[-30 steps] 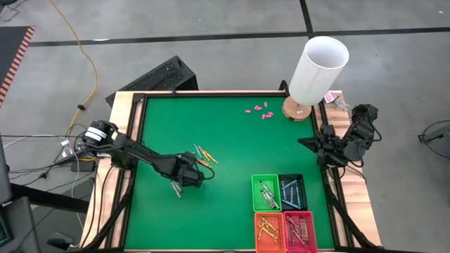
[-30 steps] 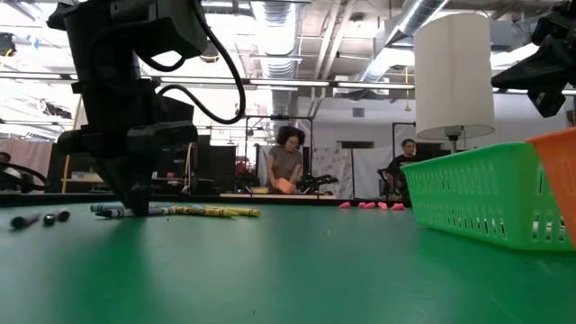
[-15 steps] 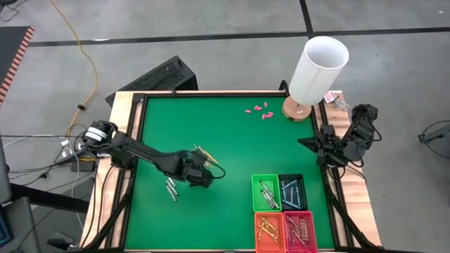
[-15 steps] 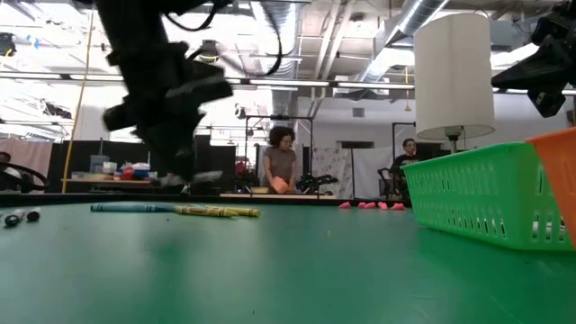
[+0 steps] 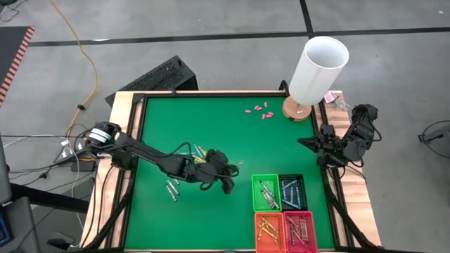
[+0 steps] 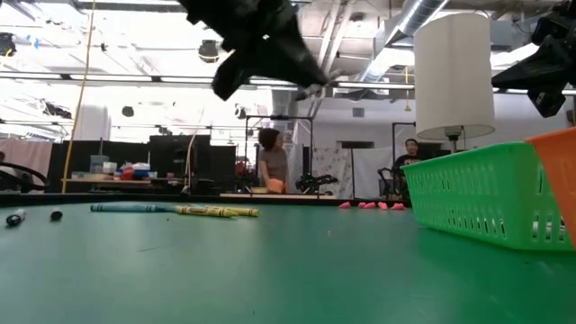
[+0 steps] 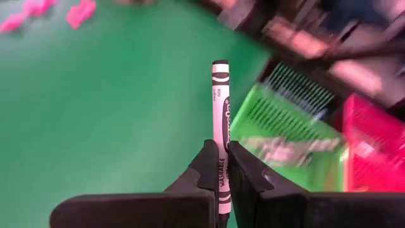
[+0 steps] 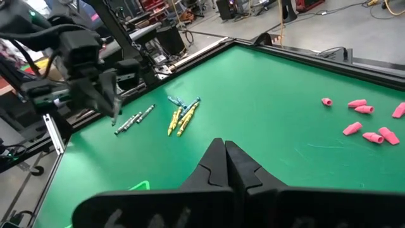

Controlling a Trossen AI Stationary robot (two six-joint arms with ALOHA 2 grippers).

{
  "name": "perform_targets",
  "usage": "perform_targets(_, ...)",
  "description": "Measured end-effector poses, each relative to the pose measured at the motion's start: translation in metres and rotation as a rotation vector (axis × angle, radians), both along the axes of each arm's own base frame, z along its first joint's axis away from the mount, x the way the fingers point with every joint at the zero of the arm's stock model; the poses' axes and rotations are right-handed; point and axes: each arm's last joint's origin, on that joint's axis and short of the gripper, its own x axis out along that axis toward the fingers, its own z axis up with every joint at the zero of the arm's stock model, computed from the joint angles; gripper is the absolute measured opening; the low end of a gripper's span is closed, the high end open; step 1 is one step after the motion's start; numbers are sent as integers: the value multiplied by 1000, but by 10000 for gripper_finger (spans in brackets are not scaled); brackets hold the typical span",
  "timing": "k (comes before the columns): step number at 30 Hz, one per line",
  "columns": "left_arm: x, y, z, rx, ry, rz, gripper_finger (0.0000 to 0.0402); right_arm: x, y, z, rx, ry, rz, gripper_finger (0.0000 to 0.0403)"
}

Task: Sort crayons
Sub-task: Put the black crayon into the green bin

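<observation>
Left hand [image 7: 219, 166] raised above the middle of the green tabletop [image 5: 162, 119], its two fingers clamped on the lower part of a grey-white crayon [image 7: 220, 126] whose free end projects forward toward the green bin [image 5: 266, 192]; gripping near one end leaves most of the stick clear, which should let it drop cleanly into a compartment. The green bin forms a block with the dark blue bin [image 5: 292, 191], the orange bin [image 5: 269, 230] and the red bin [image 5: 299, 229] at the near right of the tabletop, each already holding crayons, so the sort appears well under way. Unsorted crayons remain on the felt: a small cluster of yellow and light blue crayons [image 8: 182, 113] beside the left arm and three grey crayons [image 8: 134, 118] nearer the left edge. Right hand [image 8: 225, 166] parked at the right edge, fingers pressed together and holding nothing. Pink stubby pieces [image 5: 259, 109] lie near the far edge, beside a white lamp [image 5: 318, 67] on a wooden base. The surface is green felt within a black rim and wooden frame; beyond it the low view shows an open workshop with ceiling pipework, racks and two people [image 6: 272, 160] in the background.
</observation>
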Motion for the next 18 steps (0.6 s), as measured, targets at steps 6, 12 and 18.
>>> perform_targets(6,17,-6,0,56,-150,-44,2,0,0,0,-2,1,-1,0)
perform_targets(12,38,-14,-8,100,-218,-85,2,0,1,0,-3,2,-1,0)
perform_targets(18,63,-22,-13,149,-226,-141,2,0,0,0,-6,4,-1,0)
